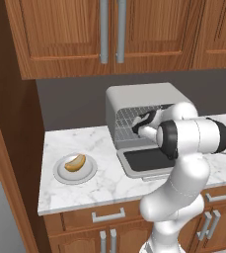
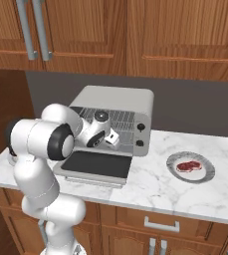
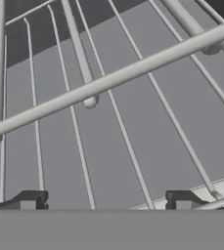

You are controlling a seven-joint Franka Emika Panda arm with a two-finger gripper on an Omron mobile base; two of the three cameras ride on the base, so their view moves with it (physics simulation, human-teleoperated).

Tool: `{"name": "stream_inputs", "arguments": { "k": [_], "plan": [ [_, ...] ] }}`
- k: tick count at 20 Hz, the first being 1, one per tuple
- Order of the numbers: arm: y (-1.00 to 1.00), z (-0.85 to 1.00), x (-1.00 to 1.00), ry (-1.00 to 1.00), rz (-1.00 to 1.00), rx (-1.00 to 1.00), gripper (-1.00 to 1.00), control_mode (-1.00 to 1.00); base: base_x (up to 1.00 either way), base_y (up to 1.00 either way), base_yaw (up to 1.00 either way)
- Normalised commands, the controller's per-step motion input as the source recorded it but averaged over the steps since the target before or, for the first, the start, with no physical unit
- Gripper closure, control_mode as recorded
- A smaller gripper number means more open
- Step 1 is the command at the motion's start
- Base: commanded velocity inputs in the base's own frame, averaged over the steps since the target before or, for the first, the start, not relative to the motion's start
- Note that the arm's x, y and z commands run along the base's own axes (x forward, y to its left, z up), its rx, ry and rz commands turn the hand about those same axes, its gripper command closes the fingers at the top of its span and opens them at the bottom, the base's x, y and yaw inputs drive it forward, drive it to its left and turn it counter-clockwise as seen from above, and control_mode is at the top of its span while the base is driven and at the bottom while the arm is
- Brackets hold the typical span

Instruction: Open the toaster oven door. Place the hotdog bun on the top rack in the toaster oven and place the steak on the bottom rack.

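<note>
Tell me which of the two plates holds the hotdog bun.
The plate to the left of the toaster oven holds the hotdog bun. The other plate, to the oven's right, carries the steak.

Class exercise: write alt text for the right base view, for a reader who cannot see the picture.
A white robot arm reaches into the open toaster oven on a marble counter, its gripper at the wire racks, above the toaster oven door folded down flat. To the right, a raw steak lies on a grey plate; wooden cabinets hang above.
</note>
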Motion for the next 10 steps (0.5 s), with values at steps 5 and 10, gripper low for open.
{"name": "stream_inputs", "arguments": {
  "k": [5, 10],
  "plan": [
    [0.16, -0.71, -0.32, 0.04, 0.14, -0.22, 1.0, -1.0, 0.0, 0.0, 0.0],
    [0.16, -0.73, -0.32, 0.02, 0.14, -0.19, 1.0, -1.0, 0.0, 0.0, 0.0]
  ]
}}
